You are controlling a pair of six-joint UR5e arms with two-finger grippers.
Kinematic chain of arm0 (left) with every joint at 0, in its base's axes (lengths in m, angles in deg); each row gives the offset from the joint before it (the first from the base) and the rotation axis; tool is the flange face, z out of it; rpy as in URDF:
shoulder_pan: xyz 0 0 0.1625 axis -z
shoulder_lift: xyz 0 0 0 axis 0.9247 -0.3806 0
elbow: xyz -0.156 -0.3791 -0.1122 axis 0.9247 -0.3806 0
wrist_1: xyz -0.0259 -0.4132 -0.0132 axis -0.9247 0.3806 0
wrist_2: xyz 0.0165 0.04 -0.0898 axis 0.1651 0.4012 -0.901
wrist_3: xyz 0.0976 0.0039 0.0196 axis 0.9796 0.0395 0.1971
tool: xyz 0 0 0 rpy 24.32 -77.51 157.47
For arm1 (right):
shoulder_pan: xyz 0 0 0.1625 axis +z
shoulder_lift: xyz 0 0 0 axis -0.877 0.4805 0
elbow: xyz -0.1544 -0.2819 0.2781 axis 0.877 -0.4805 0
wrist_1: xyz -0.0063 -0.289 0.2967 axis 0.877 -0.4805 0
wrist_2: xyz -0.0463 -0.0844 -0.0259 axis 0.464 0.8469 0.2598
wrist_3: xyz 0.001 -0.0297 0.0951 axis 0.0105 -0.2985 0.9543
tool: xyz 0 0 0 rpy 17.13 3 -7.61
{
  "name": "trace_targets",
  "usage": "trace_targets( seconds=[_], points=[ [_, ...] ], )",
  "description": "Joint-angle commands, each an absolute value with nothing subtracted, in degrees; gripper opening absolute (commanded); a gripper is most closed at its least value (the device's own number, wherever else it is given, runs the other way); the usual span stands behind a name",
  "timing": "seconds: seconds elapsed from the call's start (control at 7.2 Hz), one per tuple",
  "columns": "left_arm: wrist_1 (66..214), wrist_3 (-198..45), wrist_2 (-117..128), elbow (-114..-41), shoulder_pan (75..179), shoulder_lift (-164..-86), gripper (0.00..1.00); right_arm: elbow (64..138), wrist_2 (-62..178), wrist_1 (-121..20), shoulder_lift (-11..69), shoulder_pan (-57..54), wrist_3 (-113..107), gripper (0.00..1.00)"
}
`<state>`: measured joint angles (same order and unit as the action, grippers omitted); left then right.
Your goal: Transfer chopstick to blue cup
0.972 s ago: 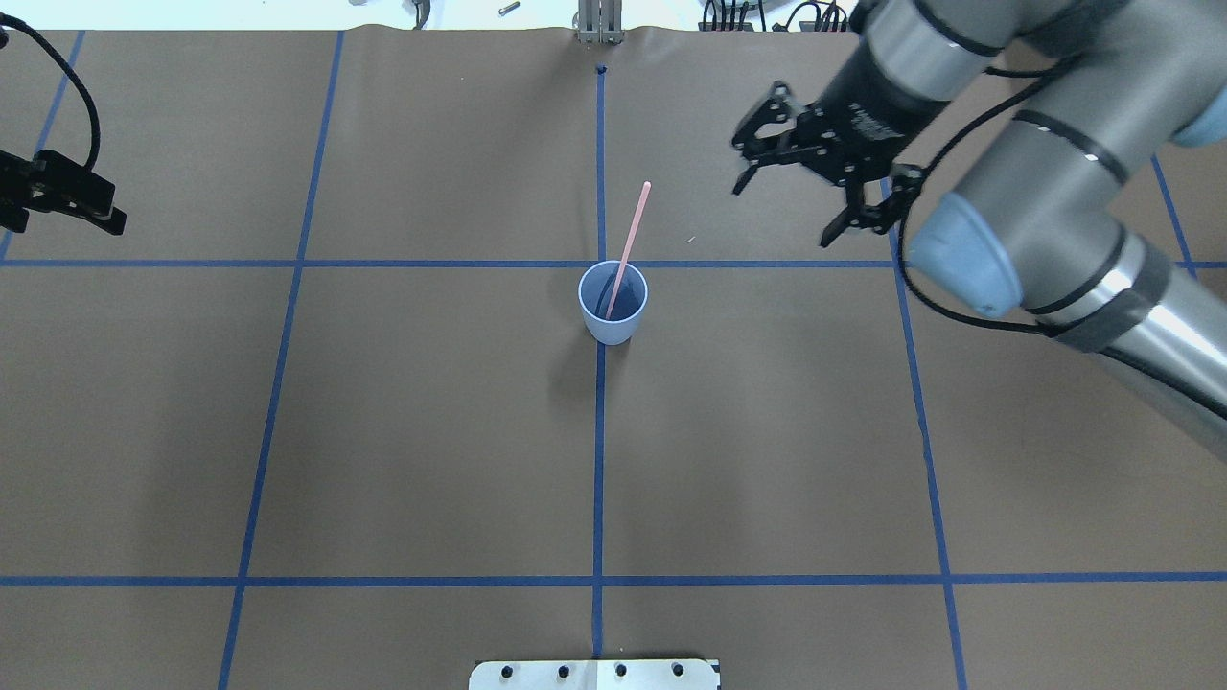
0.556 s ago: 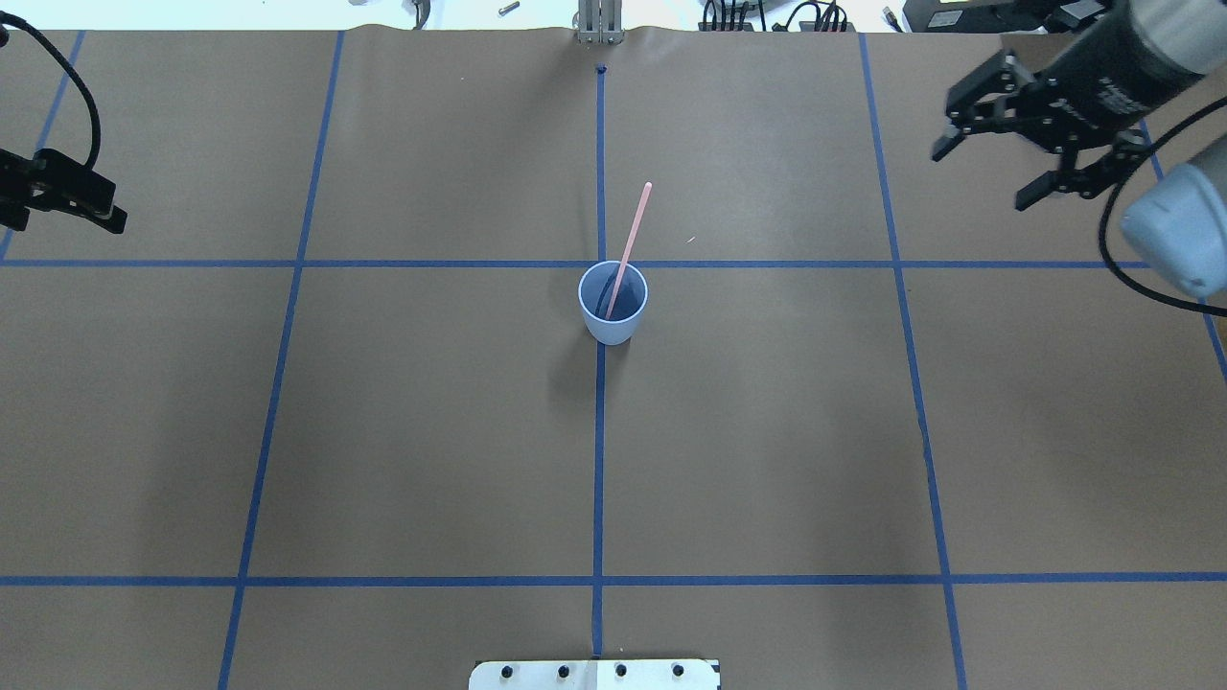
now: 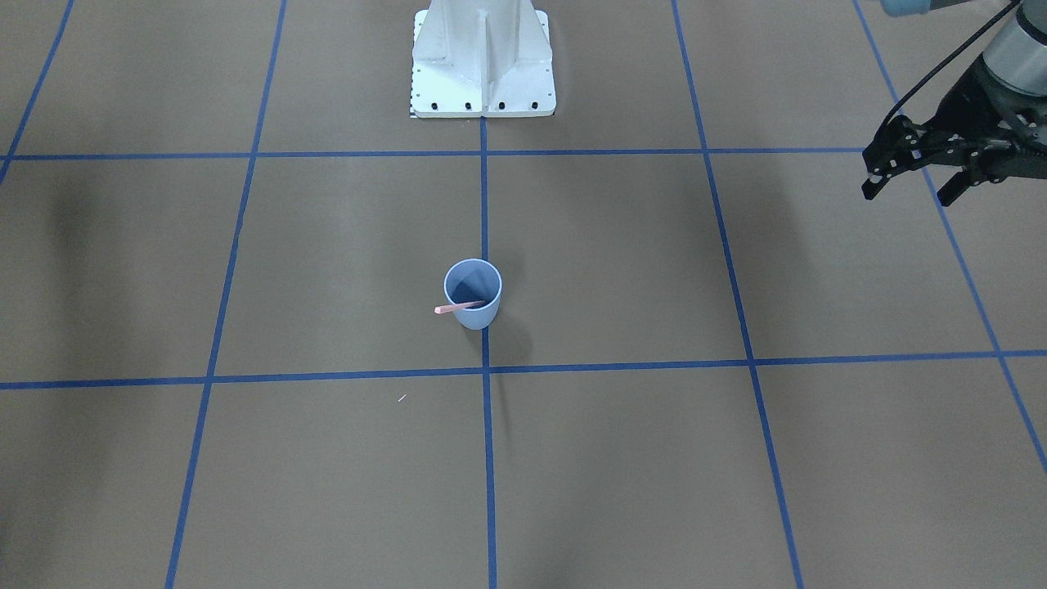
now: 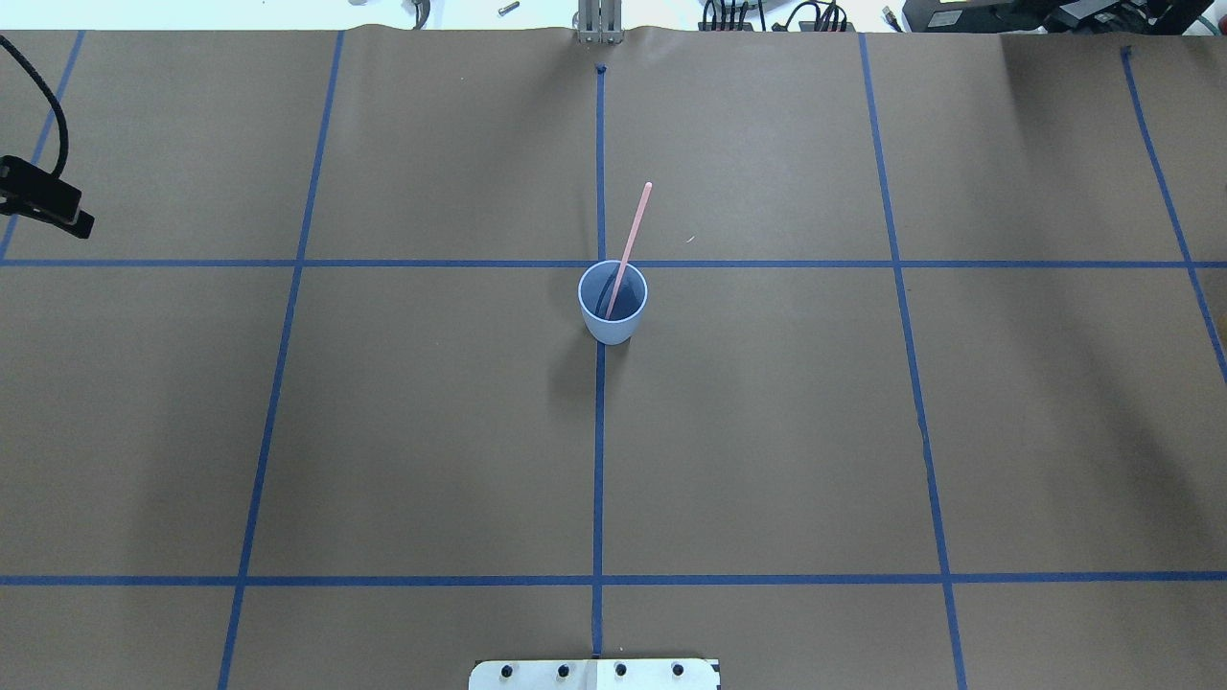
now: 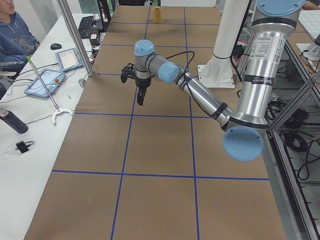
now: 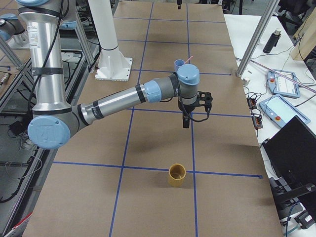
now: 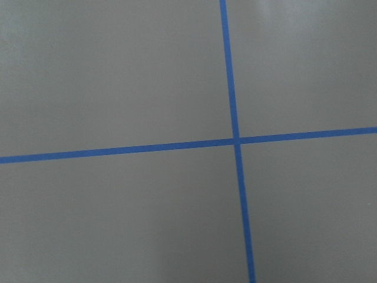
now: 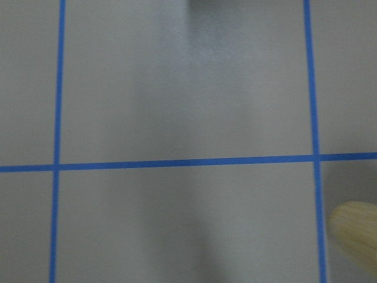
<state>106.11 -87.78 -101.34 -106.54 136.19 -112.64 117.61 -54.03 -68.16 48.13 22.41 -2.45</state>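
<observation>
The blue cup (image 4: 613, 305) stands upright at the table's middle, on the centre tape line. It also shows in the front view (image 3: 473, 296) and the right side view (image 6: 179, 64). The pale pink chopstick (image 4: 634, 222) (image 3: 455, 308) stands in it, leaning on the rim with its top pointing away from the robot. My left gripper (image 3: 908, 193) hangs open and empty far out on the left side; only its edge shows overhead (image 4: 53, 206). My right gripper (image 6: 186, 118) hovers over the table's right part, away from the cup; it is open.
A tan wooden cup (image 6: 177, 175) stands on the table's right part, near the right gripper (image 8: 356, 236). The robot's white base plate (image 3: 483, 90) sits at the near edge. A person (image 5: 15, 35) sits by a side table with tablets.
My right arm has pulled back to the right and out of the overhead view. My left gripper has slid a little further left. Cup and chopstick have not moved.
</observation>
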Motion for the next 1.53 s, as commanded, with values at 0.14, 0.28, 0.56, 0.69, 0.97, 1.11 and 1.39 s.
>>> trace_targets(
  seconds=[0.14, 0.28, 0.56, 0.69, 0.97, 1.11, 1.39],
  points=[
    [106.31, -66.01, -101.65, -104.06, 145.04, -107.24, 0.98, 117.37, -52.99, -68.09, 53.34, 27.04, -15.44, 1.0],
    [106.4, -63.88, -101.73, -103.26, 145.67, -105.76, 0.99, 117.2, -52.99, -68.09, 53.44, 27.22, -16.07, 1.0],
    [107.89, -60.44, -106.35, -97.75, 149.7, -105.13, 0.98, 117.28, -53.08, -68.0, 53.35, 27.23, -15.72, 1.0],
    [107.98, -58.08, -108.74, -95.19, 151.63, -105.13, 0.98, 117.28, -53.08, -68.0, 53.35, 27.23, -15.37, 1.0],
    [107.89, -56.56, -108.85, -94.9, 152.79, -104.09, 0.98, 117.28, -53.25, -68.0, 53.35, 27.23, -15.28, 1.0],
    [107.89, -56.73, -108.85, -94.99, 152.71, -104.08, 0.98, 117.46, -53.25, -68.0, 53.35, 27.23, -15.37, 1.0],
    [107.98, -57.0, -108.85, -95.26, 152.71, -103.81, 0.99, 117.72, -53.43, -68.0, 53.18, 27.14, -15.37, 1.0]
  ],
)
